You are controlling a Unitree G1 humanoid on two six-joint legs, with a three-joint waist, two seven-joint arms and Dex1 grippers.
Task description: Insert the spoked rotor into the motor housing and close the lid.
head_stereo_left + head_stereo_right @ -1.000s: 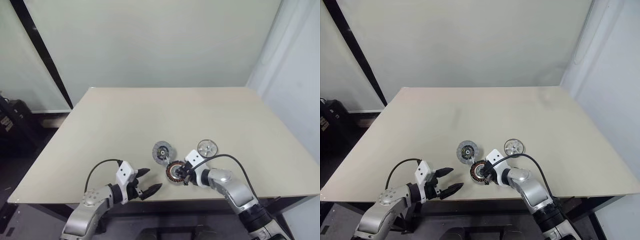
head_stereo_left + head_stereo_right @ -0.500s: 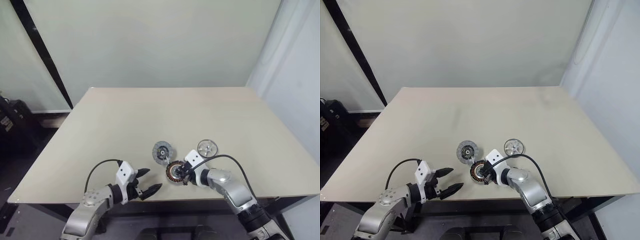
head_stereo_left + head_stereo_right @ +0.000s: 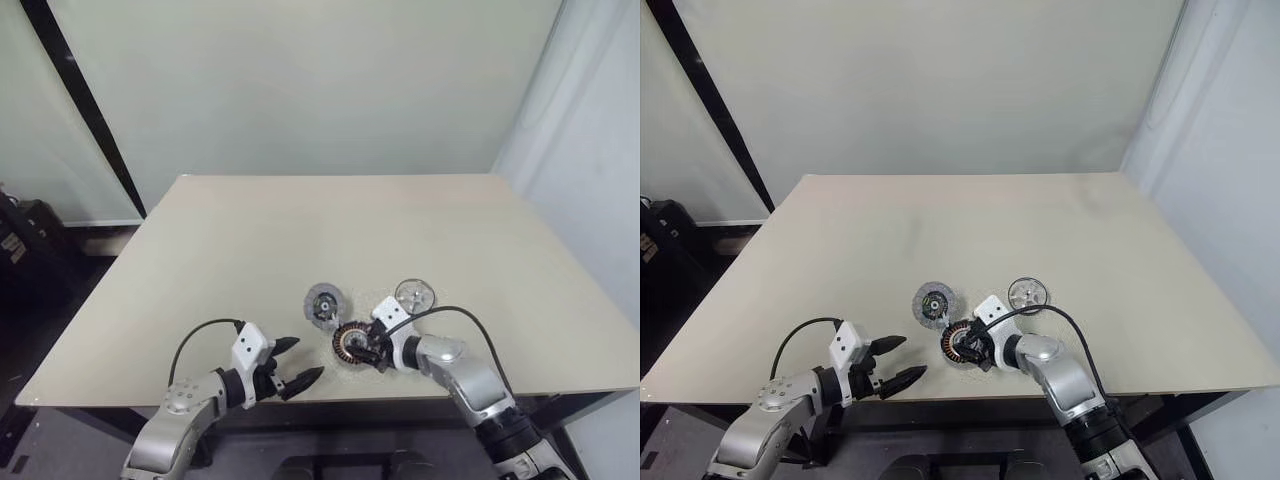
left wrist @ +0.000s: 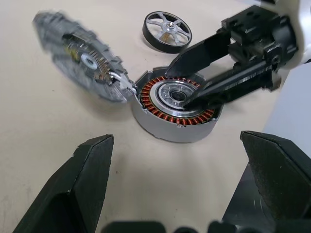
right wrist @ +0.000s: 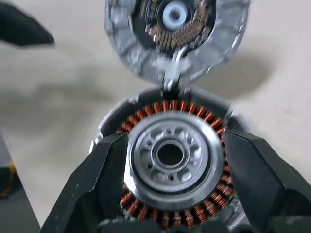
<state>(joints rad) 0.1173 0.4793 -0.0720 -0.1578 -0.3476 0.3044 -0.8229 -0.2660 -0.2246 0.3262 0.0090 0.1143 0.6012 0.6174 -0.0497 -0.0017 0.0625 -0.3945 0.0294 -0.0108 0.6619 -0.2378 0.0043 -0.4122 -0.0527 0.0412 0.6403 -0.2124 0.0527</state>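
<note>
Right pincer [image 4: 197,80] astride motor housing [image 4: 176,105], spoked rotor [image 4: 167,31] beyond.

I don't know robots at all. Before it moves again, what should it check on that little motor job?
1. Lid swung open, beside the motor housing: ok.
2. Housing lying flat on the table, coils facing up: ok.
3. Spoked rotor inside the housing: not ok; it lies on the table beyond it.
4. Right gripper free to fetch the rotor: ok; fingers spread over the housing, holding nothing.
5. Left gripper out of the way: ok; open and empty near the table's front edge.
</note>
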